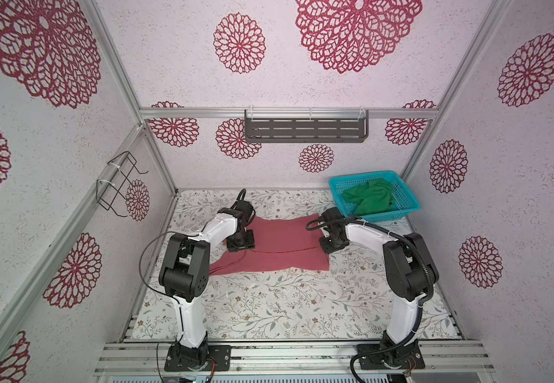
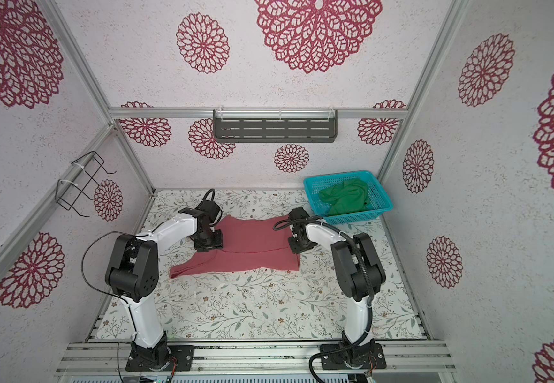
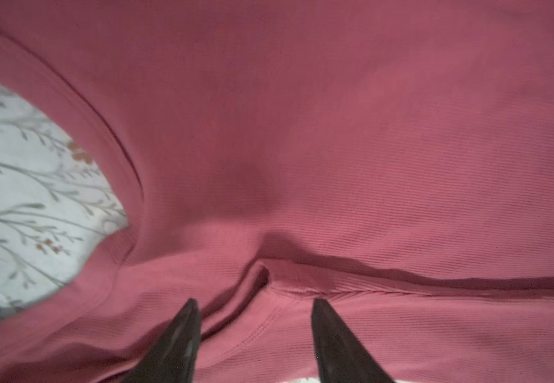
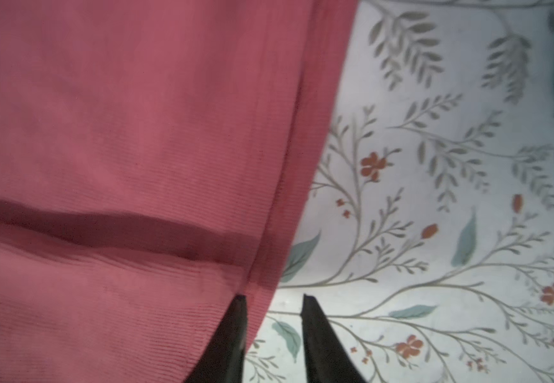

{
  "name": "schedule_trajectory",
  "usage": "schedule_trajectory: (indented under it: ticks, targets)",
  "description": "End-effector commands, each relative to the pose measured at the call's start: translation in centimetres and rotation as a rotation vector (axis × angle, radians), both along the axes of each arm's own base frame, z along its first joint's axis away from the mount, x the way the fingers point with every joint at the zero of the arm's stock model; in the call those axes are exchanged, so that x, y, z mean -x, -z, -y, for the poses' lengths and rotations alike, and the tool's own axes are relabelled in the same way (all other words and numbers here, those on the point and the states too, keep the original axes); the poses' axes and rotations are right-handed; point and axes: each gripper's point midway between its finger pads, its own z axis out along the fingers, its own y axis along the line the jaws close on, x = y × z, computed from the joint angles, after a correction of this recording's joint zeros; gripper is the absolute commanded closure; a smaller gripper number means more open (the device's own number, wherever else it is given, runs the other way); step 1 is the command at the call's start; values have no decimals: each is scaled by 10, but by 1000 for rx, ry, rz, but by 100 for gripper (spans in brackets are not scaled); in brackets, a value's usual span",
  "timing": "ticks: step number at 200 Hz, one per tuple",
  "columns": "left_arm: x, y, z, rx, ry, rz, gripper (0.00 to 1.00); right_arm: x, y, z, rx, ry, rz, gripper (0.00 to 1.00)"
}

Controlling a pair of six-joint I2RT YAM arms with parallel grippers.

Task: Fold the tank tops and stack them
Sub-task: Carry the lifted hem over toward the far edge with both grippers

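pink tank top (image 1: 278, 245) lies across the counter (image 1: 269, 305), long axis side to side, your left hand (image 3: 255, 301) and right hand (image 4: 274, 298) spread at its ends. green tank top (image 1: 368, 197) in basket (image 1: 391, 215), back right corner, nearest your right hand.

Robot lab test cell, dressed up as a home. Giveaways: aluminium extrusion frame (image 1: 202, 113) around flat wall panels (image 1: 176, 66) papered with red flower medallions. The left arm (image 1: 191, 318) and right arm (image 1: 400, 318) are bolted to slotted rails (image 1: 302, 353) at the front edge. A grey slotted shelf (image 1: 305, 130) and a wire rack (image 1: 119, 185) hang off the frame on zip ties. Home touches only: floral tablecloth (image 1: 269, 308), turquoise basket (image 1: 361, 174) holding a green tank top (image 1: 368, 197).
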Motion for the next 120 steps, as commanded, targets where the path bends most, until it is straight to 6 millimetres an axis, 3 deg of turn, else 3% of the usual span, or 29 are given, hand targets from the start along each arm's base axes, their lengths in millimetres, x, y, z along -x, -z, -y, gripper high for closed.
schedule_trajectory:
  ticks: [1, 23, 47, 86, 120]
  targets:
    - [2, -35, -9, -30, 46, 42, 36, -4, -47, 5, -30, 30, 74, 64]
    - [25, -57, -30, -91, 15, 66, 35, 18, -60, 2, -104, 63, 69, 64]
    - [69, -62, -68, -147, -108, 71, 37, 47, -59, -16, -243, 90, 41, 64]
    - [119, -39, -115, -78, -353, 113, 41, 70, -36, -40, -368, 169, -3, 65]
    - [127, -17, -140, -53, -487, 137, 43, 69, -19, -43, -378, 217, -6, 69]
